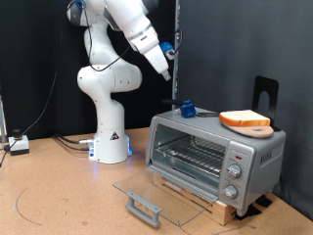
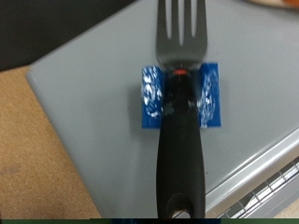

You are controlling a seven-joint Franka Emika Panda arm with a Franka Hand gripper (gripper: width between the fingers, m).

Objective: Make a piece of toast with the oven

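The toaster oven (image 1: 215,157) sits on the desk (image 1: 59,196), its door (image 1: 156,196) lying open in front. On its roof, the toast (image 1: 245,120) rests on a board toward the exterior view's right; a fork (image 2: 177,112) in a holder (image 2: 210,98) lies toward the left.

Silver-grey oven (image 1: 215,152), orange-crusted pale toast (image 1: 245,120), shiny blue holder (image 2: 177,93), black-handled fork (image 2: 179,112).

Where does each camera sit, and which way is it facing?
Exterior view: off the arm, facing the front of the silver-grey boxy toaster oven; shows the white arm and its fingers.
Wrist view: on the hand, looking down at a black-handled metal fork on a small blue holder; no fingers show.
Shared: the blue holder and the oven's top.
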